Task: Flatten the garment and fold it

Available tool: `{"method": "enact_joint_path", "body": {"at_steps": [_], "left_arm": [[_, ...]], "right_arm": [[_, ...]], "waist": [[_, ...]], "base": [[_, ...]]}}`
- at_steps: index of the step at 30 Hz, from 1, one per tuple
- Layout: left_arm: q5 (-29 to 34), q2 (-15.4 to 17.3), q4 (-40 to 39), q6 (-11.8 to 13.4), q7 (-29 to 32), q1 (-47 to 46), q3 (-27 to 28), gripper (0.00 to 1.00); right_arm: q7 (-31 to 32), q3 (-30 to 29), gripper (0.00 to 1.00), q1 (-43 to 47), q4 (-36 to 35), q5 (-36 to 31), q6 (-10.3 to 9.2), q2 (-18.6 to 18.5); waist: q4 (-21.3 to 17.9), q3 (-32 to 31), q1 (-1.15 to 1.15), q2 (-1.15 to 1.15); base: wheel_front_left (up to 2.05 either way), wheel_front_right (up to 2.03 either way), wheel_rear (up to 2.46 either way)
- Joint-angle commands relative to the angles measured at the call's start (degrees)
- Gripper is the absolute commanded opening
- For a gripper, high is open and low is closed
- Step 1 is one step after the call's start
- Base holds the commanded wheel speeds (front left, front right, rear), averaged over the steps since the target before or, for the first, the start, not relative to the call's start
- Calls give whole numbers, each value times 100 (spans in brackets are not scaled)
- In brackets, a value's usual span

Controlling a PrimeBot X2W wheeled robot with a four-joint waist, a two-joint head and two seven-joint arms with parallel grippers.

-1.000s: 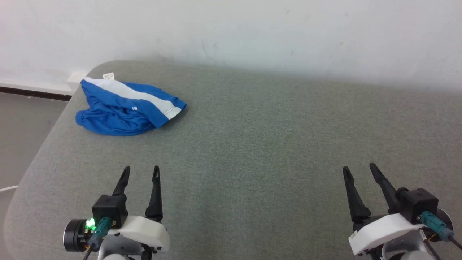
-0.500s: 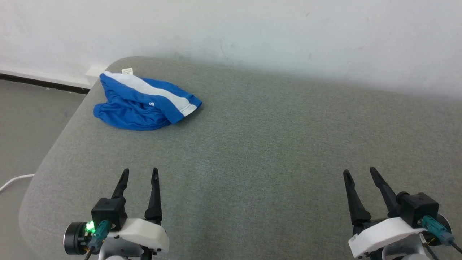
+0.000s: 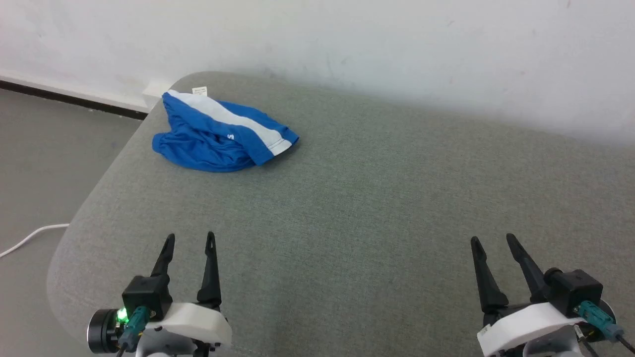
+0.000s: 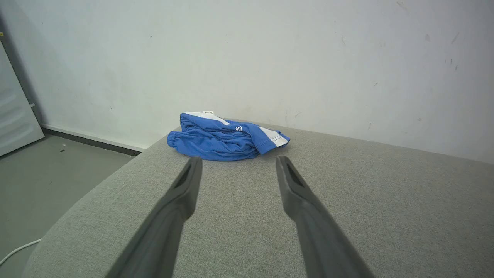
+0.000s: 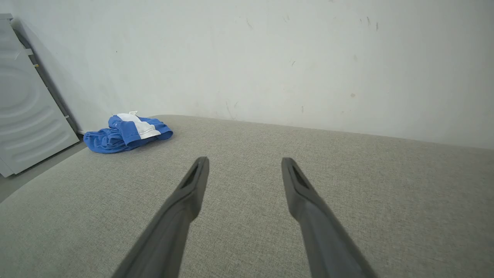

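The garment (image 3: 223, 136) — bright blue thin shorts w/ a broad white stripe (image 3: 237, 120) — lies crumpled, not flat, near the far left corner of the grey padded surface (image 3: 347, 208). A small white tag (image 3: 199, 90) sticks up at its far edge; tiny white logo (image 3: 229, 137) approx. mid-cloth. Folds bunch toward the left.

text: white "S" logo (image 3: 229, 136) | on: garment (image 3: 208, 148) | white tag (image 3: 199, 90): print unreadable

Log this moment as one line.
garment: crumpled, far-left corner of grey surface | left gripper: open, empty | right gripper: open, empty | folding: not started
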Motion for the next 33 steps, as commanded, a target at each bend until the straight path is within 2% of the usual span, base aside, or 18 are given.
{"method": "enact_joint_path", "body": {"at_steps": [1,33], "left_arm": [[-29,-24,38,43,-55,56,16,100],[-248,-31,257,125,-403,81,44,100]], "right_arm": [[-65,27,100,74,29,64,-9,13],[-412,125,100,126,296,369,-12,17]], "waist": [[43,14,0,-1],[593,76,0,-1]], "base": [[0,0,0],[0,0,0]]}}
